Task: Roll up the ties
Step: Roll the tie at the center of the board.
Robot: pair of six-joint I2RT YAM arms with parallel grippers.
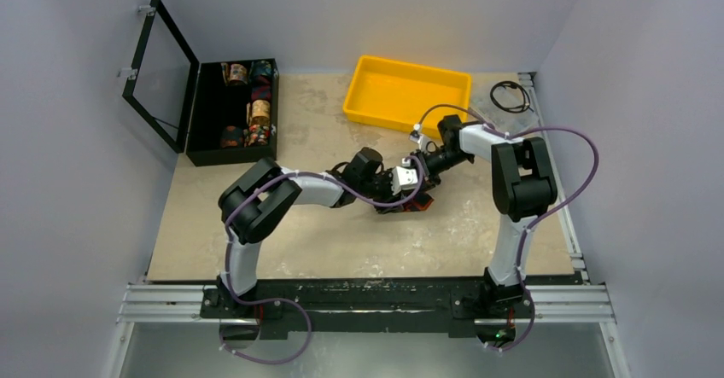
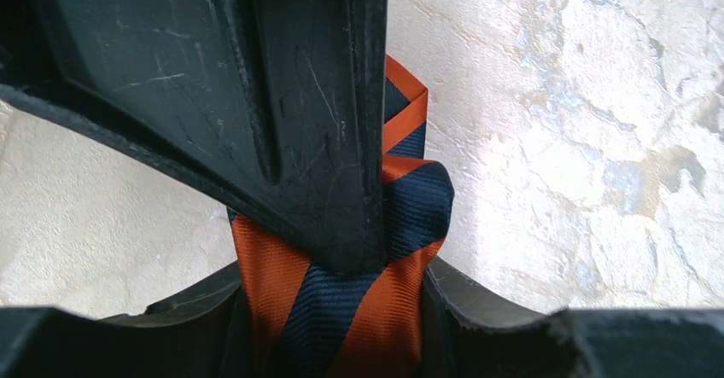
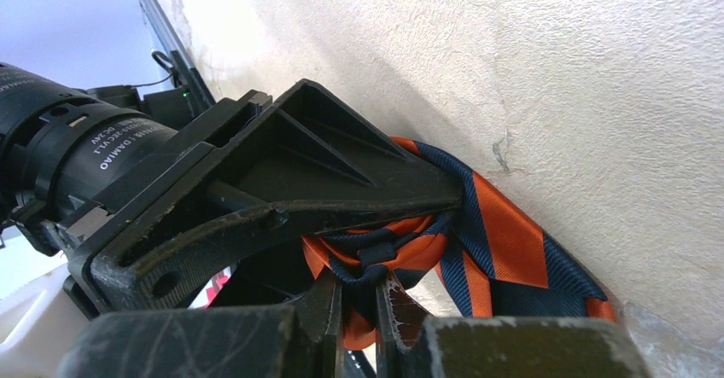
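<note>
Holding point: both arms reach in from the near edge and meet around the middle of the table (image 1: 341, 241), a little toward its right side.
Left gripper (image 2: 329, 288): grasping the tie (image 2: 273, 293); the striped cloth fills the gap between its two fingers (image 2: 478, 327).
Right gripper (image 3: 359, 280): clenched on a fold of the tie, its fingers almost together with bunched cloth pinched between them. In the left wrist view one of its fingers lies across the cloth.
Tie: orange and navy diagonal stripes, bunched up between the two grippers and lying against the table. A flatter length runs out from the bunch along the surface. How much of it is rolled cannot be told.
Case (image 1: 226, 158): black, at the far left corner, its lid (image 1: 162, 75) standing open on the left side; several patterned rolls (image 1: 259, 113) sit inside.
Tray (image 1: 418, 65): yellow, at the far edge, right of centre, well apart from the case.
Cable (image 1: 510, 96): a black loop at the far right corner, just beside the tray.
</note>
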